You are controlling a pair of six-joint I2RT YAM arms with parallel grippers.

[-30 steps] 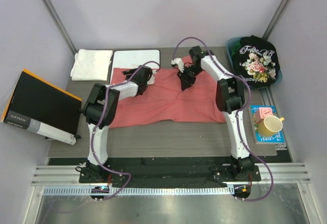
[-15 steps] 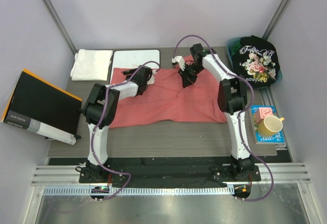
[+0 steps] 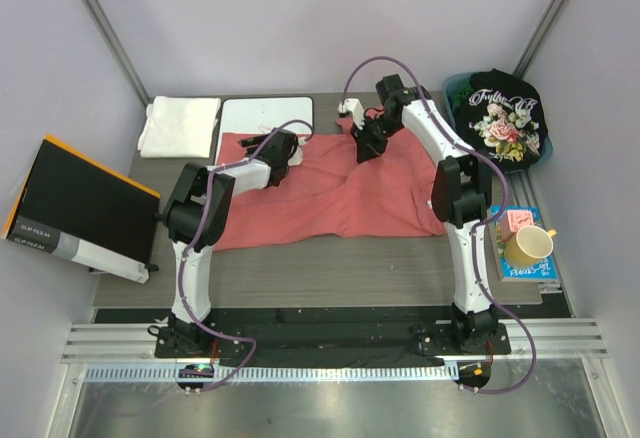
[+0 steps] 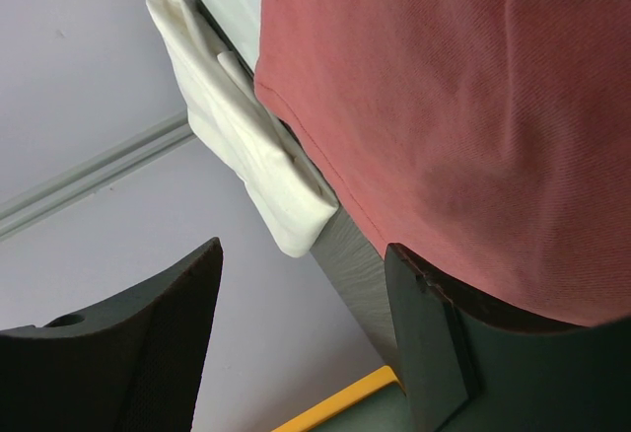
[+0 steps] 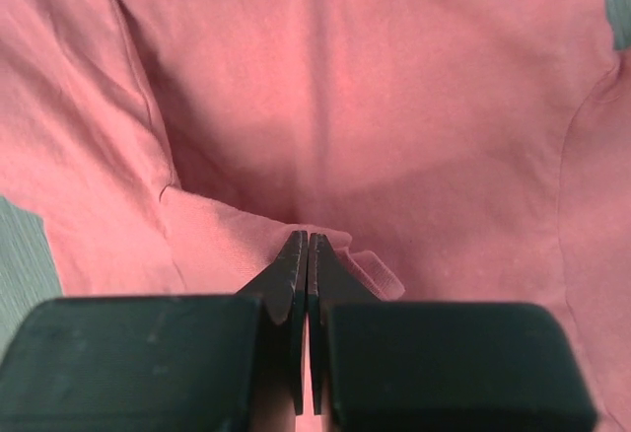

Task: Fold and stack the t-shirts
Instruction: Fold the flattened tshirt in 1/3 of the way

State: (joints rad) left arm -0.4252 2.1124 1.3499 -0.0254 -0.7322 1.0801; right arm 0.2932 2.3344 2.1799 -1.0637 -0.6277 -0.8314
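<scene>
While the red shirt (image 3: 320, 198) lies unfolded at centre and the black shirt (image 3: 503, 118) sits bunched far right, only the white shirt (image 3: 180, 125), far left, is folded. The right gripper (image 5: 308, 254) pinches red cloth tight; the left gripper (image 3: 286, 147) gapes empty at that shirt's edge.

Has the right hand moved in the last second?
Yes. The right hand, shut on the salmon-red t-shirt, has moved up the top view, away from the robot, drawing closer to level with the whiteboard.
</scene>
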